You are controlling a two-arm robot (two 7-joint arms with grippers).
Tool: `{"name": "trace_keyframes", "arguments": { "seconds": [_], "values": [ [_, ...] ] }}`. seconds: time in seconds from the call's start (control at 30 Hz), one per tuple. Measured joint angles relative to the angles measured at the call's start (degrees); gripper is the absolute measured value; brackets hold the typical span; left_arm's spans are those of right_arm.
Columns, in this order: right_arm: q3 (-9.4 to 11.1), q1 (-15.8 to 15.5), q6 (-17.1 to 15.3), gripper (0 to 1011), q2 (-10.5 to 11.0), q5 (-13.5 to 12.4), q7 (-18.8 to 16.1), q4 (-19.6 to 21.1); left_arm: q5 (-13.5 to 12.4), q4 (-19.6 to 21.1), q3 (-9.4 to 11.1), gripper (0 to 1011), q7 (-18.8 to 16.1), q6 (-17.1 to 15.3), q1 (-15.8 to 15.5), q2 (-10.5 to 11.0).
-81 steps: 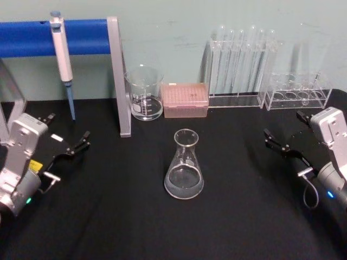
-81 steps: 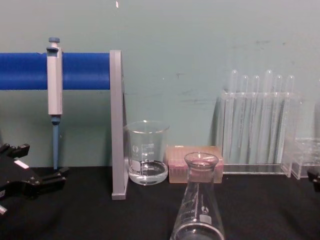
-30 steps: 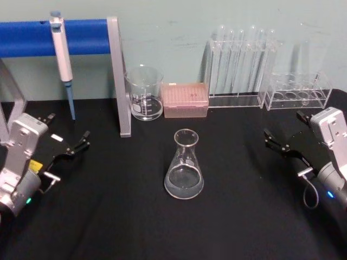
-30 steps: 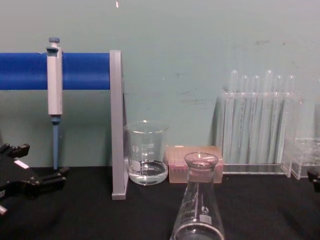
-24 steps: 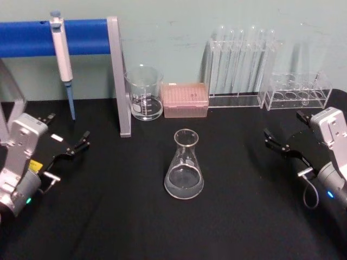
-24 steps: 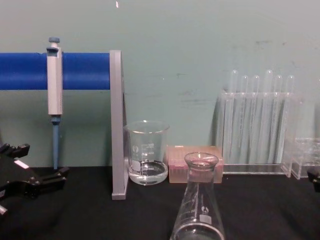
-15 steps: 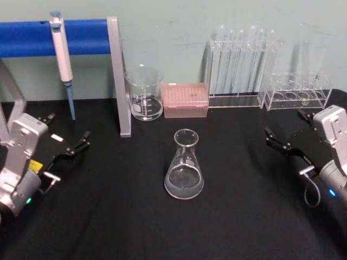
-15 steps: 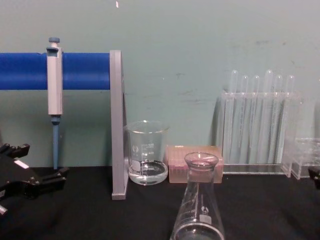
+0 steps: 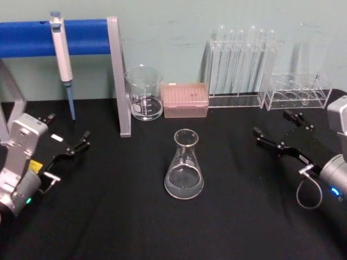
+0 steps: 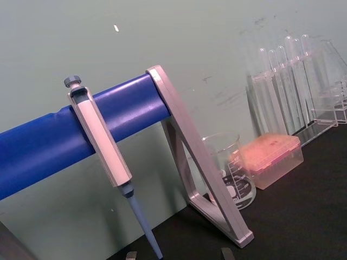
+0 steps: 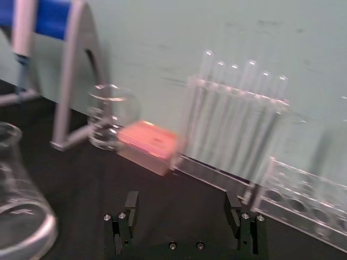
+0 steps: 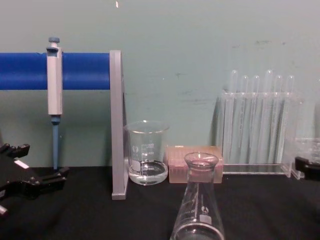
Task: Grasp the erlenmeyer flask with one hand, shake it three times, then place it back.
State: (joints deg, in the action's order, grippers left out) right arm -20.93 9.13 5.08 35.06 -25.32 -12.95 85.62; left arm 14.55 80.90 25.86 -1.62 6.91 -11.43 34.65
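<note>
R gripper [image 9: 271,122]: jaws wide apart, empty.
erlenmeyer flask [image 9: 184,165] outside the jaw gap, well apart, untouched; L gripper [image 9: 69,125] parked, jaws apart too.

The right gripper [image 9: 270,121] has pushed forward and inward across the table. Its spread fingers [image 9: 262,135] now reach closer to the flask [image 9: 184,168] than half a second ago. The flask is still well apart from the fingertips and off to their side, not between them. In the chest view the gripper [image 12: 306,167] now juts farther in from the right edge.
</note>
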Motion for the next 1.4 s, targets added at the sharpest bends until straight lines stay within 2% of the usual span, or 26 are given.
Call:
{"name": "trace_keyframes", "arguments": {
  "seconds": [0.27, 0.6, 0.97, 1.4],
  "values": [
    [0.8, -1.1, -0.6, 1004, 0.1, -3.0, -5.5, 2.4, 0.0, 0.0, 0.0, 1001, 0.0, 0.0, 0.0, 0.0],
    [0.4, -2.0, -1.5, 1004, -0.8, -4.1, -10.4, 4.7, 0.0, 0.0, 0.0, 1001, 0.0, 0.0, 0.0, 0.0],
    [-1.1, -2.4, -3.1, 1004, -2.1, -3.6, -14.5, 5.6, 0.0, 0.0, 0.0, 1001, 0.0, 0.0, 0.0, 0.0],
    [-3.5, 0.0, -3.8, 1004, -5.1, -0.8, -16.9, 3.0, 0.0, 0.0, 0.0, 1001, 0.0, 0.0, 0.0, 0.0]
  ]
}}
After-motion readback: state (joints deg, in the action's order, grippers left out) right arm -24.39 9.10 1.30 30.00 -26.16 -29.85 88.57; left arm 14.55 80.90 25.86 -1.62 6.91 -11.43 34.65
